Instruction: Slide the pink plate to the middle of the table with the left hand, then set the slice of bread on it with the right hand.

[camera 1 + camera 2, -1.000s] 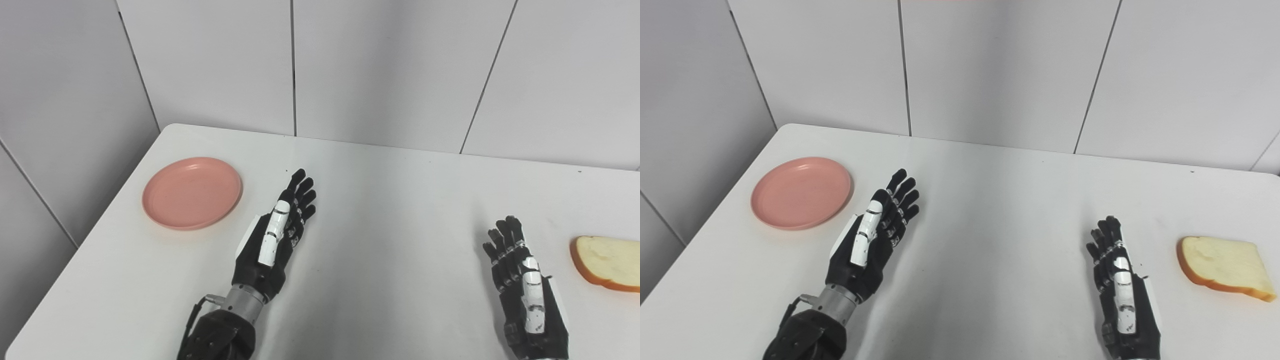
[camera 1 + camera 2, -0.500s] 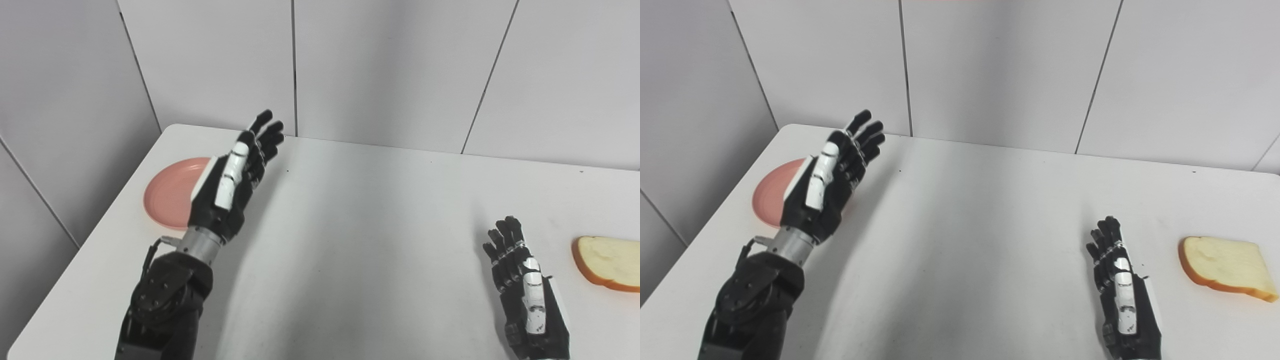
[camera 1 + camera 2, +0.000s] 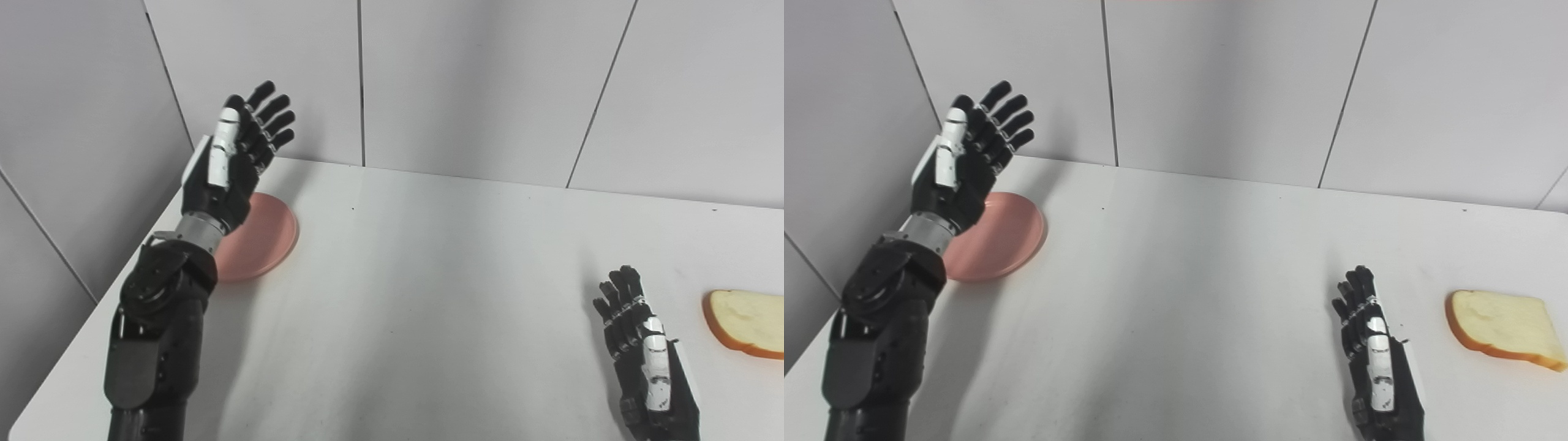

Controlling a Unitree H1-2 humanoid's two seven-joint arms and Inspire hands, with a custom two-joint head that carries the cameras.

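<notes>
So the pink plate (image 3: 1001, 236) sits at the far left of the tabletop (image 3: 1176, 294), close to the left edge, and the part you can see has nothing on it. The left robot hand (image 3: 964, 162) is raised in the air above it, fingers spread, holding nothing, with its forearm covering the plate's left part. The slice of bread (image 3: 1503, 329) lies flat way over on the right side, well apart from the plate. The right robot hand (image 3: 1375, 358) rests near the front right, fingers straight and loose, gripping nothing, just left of the bread but not touching it. The tabletop is plain white, and behind it there's a wall of pale grey panels (image 3: 1225, 86) with dark seams.
</notes>
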